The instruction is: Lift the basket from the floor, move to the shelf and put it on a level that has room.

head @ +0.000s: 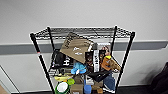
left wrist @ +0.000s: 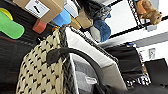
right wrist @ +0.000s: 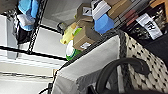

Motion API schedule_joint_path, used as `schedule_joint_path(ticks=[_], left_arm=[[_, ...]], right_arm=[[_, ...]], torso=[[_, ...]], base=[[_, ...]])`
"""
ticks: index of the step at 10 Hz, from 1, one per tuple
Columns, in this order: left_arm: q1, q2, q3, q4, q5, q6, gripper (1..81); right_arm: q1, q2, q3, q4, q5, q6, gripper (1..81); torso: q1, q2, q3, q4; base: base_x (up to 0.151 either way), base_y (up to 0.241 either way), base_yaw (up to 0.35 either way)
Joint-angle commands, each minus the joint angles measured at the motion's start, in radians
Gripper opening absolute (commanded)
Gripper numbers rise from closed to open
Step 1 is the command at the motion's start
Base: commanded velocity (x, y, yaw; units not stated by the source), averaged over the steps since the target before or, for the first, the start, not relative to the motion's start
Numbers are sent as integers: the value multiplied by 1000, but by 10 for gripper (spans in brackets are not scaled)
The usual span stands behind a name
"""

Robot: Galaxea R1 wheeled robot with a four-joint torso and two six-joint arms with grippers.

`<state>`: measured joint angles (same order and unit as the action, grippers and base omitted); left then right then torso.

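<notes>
One basket (left wrist: 40,72), checked cream and black, hangs between my two arms, close against the cluttered lower tiers of the shelf (head: 41,62). Its two black loop handles (left wrist: 75,53) look like the right places to hold. I judge it light, stiffly woven, softly lined. My fingers grip the loops. The top level (head: 85,32) looks bare.

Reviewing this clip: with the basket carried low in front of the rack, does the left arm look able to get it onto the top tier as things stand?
Probably, with a lift. The basket sits low by the cluttered lower tiers, while the top tier of the shelf looks bare. A tilted cardboard box leans just beneath it.
</notes>
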<state>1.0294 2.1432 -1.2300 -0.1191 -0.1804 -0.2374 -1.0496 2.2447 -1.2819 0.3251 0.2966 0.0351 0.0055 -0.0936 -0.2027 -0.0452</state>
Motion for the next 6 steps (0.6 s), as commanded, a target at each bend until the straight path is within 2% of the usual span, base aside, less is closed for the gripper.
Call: schedule_joint_path(ticks=[1,6], left_arm=[[-102,-32,67,24,-2,-3,10],[-102,-31,69,24,-1,-3,10]], right_arm=[[104,-24,73,-49,-20,2,10],[101,-27,72,-49,-20,2,10]], torso=[[0,0,0,0],[0,0,0,0]], base=[[132,0,0],[114,0,0]])
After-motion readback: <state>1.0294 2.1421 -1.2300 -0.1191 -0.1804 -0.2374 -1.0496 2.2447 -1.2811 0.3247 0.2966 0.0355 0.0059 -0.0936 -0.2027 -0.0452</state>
